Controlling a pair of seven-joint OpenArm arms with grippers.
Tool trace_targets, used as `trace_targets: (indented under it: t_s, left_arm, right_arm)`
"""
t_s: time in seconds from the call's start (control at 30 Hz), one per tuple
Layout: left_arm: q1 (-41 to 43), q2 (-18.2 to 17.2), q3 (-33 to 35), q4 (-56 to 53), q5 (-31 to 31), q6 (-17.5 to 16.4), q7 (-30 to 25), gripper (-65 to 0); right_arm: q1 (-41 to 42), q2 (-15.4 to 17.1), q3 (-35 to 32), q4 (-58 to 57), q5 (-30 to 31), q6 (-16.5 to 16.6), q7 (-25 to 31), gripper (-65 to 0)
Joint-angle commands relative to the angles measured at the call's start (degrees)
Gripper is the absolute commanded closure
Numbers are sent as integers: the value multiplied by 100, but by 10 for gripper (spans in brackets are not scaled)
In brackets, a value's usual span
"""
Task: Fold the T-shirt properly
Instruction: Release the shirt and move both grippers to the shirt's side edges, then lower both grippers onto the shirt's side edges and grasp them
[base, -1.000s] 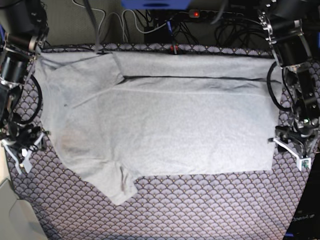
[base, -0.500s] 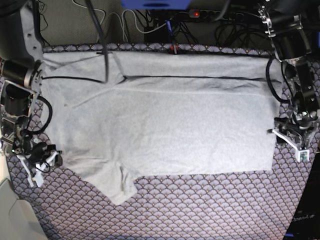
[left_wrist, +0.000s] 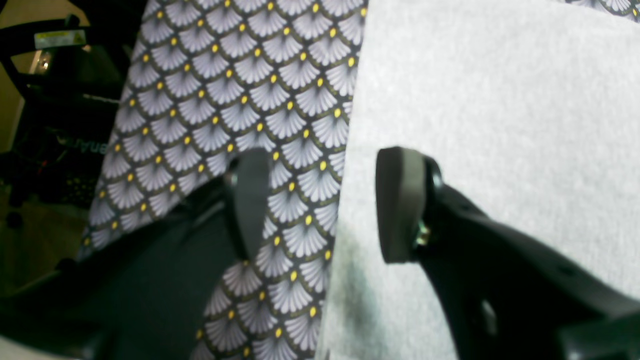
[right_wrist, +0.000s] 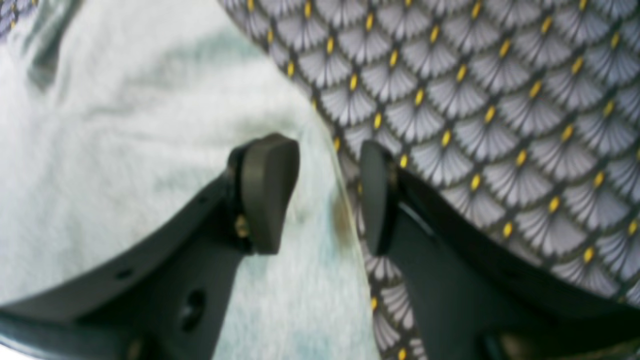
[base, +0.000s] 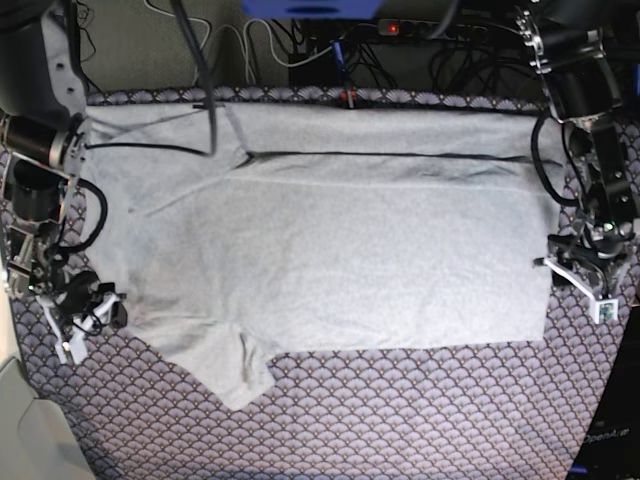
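The grey T-shirt (base: 330, 260) lies spread flat on the purple scallop-patterned tablecloth (base: 400, 420), with a sleeve pointing to the front left; no lettering shows. My left gripper (base: 553, 272) is open at the shirt's right edge. In the left wrist view it (left_wrist: 322, 205) straddles that edge: one fingertip (left_wrist: 400, 205) over the shirt (left_wrist: 500, 100), the other over the cloth (left_wrist: 225, 75). My right gripper (base: 100, 313) is open at the shirt's left edge. In the right wrist view it (right_wrist: 325, 195) straddles the shirt's (right_wrist: 125, 125) edge next to the cloth (right_wrist: 500, 100).
Cables and a power strip (base: 390, 28) lie behind the table's far edge. A pale object (base: 30, 430) sits off the table's front left corner. A dark stand (left_wrist: 60, 100) shows beyond the table edge in the left wrist view.
My right gripper has come in from the table's left side to the shirt's left edge. My left gripper has shifted slightly along the right edge. The shirt has not moved.
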Motion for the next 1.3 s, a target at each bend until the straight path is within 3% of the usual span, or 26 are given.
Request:
trace_targets:
  t_s: [0.0,0.2,0.63,0.93,1.27]
  left_arm:
    - [-117,-88,-23,107,-25,21,-125,-336]
    - [-117,-79,-15,107,-33,21,-125,-336]
    - [-20,79,-41,107,-25,21,-125,-336]
    - [6,79,-41,107,-25,21,-125,-336]
    - [6,79,-41,107,-25,21,-125,-336]
  right_arm:
    - [187,70,5,94,95,-5,152,-260]
    - [72,62,5,-46,104,-5,495,-260]
    - [37,70,5,-187,104,-5,671,-259]
    - [-68,62,31,-187,104,-564,821,-258]
    - [-235,-17,5,-196,104,-590,838,-256]
